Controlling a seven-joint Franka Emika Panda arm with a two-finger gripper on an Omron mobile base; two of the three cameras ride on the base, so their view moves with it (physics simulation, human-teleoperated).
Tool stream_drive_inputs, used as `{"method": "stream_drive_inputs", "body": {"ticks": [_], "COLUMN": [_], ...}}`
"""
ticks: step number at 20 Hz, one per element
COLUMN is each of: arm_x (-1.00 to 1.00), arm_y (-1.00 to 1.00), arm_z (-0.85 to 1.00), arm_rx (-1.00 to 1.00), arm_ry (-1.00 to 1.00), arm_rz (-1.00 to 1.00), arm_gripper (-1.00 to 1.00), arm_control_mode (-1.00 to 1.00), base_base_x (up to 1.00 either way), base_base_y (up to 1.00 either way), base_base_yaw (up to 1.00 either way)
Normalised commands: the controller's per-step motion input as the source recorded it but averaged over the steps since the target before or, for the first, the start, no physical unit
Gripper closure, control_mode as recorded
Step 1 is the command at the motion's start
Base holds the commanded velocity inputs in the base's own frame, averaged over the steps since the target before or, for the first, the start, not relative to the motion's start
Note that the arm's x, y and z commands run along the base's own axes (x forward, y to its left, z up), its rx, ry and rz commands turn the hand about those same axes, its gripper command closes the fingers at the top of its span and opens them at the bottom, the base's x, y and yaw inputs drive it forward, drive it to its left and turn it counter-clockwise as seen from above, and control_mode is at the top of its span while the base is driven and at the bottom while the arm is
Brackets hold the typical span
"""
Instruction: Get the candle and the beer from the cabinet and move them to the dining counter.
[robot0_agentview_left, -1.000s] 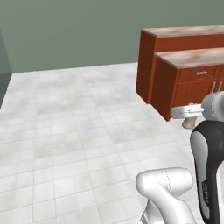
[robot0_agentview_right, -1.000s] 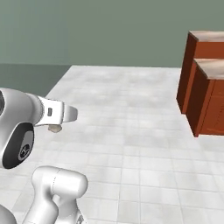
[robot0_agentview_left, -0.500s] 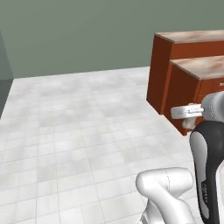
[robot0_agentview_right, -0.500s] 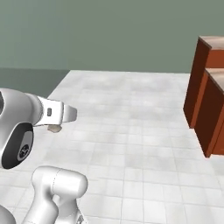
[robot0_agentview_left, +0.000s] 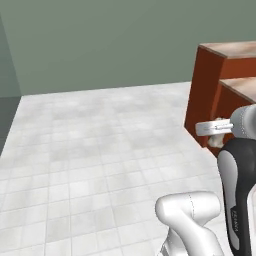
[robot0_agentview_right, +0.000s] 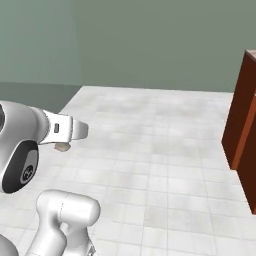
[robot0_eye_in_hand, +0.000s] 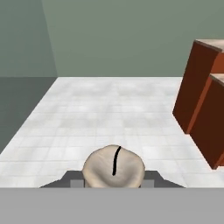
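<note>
The candle (robot0_eye_in_hand: 113, 168), a pale stubby cylinder with a dark wick, sits between my fingertips in the hand view, and my gripper (robot0_eye_in_hand: 113, 183) is shut on it. From the left base view the candle (robot0_agentview_left: 216, 141) hangs just under the white hand, where the gripper (robot0_agentview_left: 216, 136) is carried in front of the arm, above the floor. The right base view shows the candle (robot0_agentview_right: 62, 147) below the hand too. Two red-brown blocks with beige marbled tops (robot0_agentview_left: 222, 85) stand at the right; I cannot tell which is the dining counter. The beer and the cabinet are out of view.
A wide pale tiled floor (robot0_agentview_left: 100, 145) stretches ahead to a grey-green wall (robot0_agentview_left: 115, 40). The red-brown blocks (robot0_agentview_right: 242, 130) rise at the right edge, their near corner (robot0_eye_in_hand: 192, 96) ahead and to the right of the hand. A darker floor strip (robot0_eye_in_hand: 22, 105) lies at the left.
The whole picture has shifted: the red-brown blocks have slid to the right in both base views, so the base has moved. The arm keeps its pose with the candle held.
</note>
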Motion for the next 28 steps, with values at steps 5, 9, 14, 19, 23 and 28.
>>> {"method": "stream_drive_inputs", "body": {"ticks": [5, 9, 14, 19, 23, 28], "arm_x": [0.0, 0.0, 0.0, 0.0, 0.0, 0.0], "arm_y": [0.0, 0.0, 0.0, 0.0, 0.0, 0.0], "arm_z": [0.0, 0.0, 0.0, 0.0, 0.0, 0.0], "arm_rx": [0.0, 0.0, 0.0, 0.0, 0.0, 0.0], "arm_ry": [0.0, 0.0, 0.0, 0.0, 0.0, 0.0], "arm_rz": [0.0, 0.0, 0.0, 0.0, 0.0, 0.0], "arm_gripper": [1.0, 1.0, 1.0, 1.0, 1.0, 1.0], "arm_control_mode": [1.0, 1.0, 1.0, 1.0, 1.0, 1.0], "base_base_x": [1.0, 1.0, 1.0, 1.0, 1.0, 1.0], "base_base_y": [0.0, -0.1, -0.03, -0.07, -0.07, -0.16], "base_base_yaw": [0.08, 0.03, 0.0, 0.0, 0.0, -0.11]}}
